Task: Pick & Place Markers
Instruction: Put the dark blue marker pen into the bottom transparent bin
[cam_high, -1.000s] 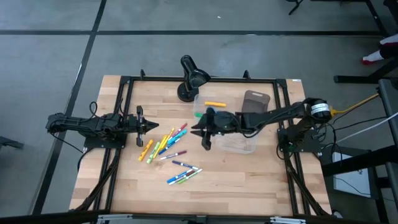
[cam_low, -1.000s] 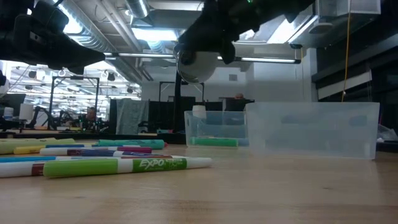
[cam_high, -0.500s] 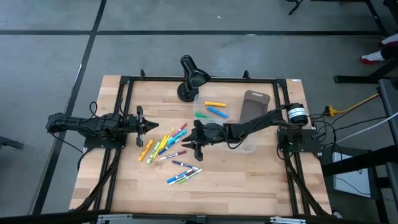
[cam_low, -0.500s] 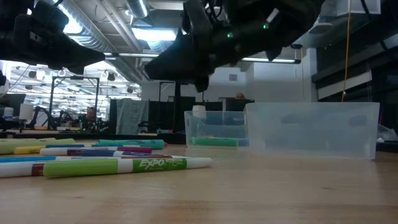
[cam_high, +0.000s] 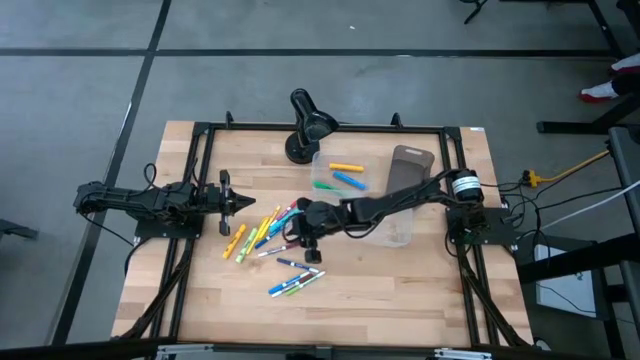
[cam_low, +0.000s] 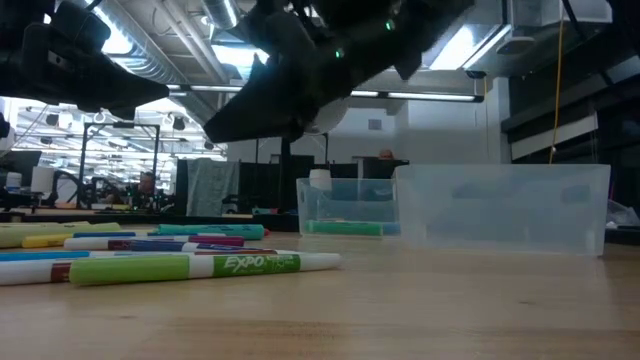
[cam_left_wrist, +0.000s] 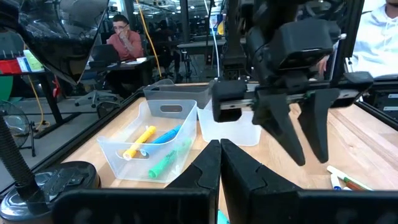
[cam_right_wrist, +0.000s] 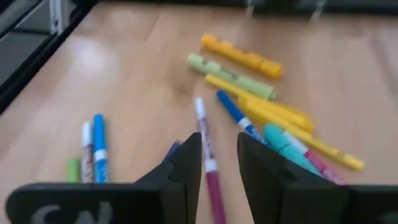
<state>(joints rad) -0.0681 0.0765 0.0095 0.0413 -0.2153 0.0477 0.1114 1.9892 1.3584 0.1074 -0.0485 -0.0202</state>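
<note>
Right gripper (cam_high: 303, 243) is stretched out over the middle of the table (cam_high: 400, 300), above the right edge of the loose markers (cam_high: 262, 232). Fingers parted a narrow gap, nothing held; in the right wrist view a white-and-magenta marker (cam_right_wrist: 208, 157) lies on the wood in line with that gap. From the left wrist view the two dark fingers (cam_left_wrist: 289, 134) point down and apart, clear of the table.

Left gripper (cam_high: 228, 201) sits at the table's left side, pointing right at the pile. Its fingers meet in the left wrist view, holding nothing.

Markers: main fan of yellow, orange, green, blue and red sticks is left of centre, between the two grippers. A second small group (cam_high: 295, 280) lies nearer the front edge, blue and green. Green one labelled EXPO (cam_low: 200, 266) is closest in the low view.

Surroundings:
- clear bin (cam_high: 322, 166) at far centre holds a yellow, a blue and a green marker
- second clear bin (cam_high: 395, 232) just right of the right gripper, partly covered by the right arm (cam_high: 400, 197); contents cannot be made out
- grey-brown tray (cam_high: 408, 165) right of the first bin, arm crosses its near end
- black desk lamp (cam_high: 305, 125) at the far edge, left of the bins
- a seated person (cam_left_wrist: 121, 40) in the room beyond
</note>
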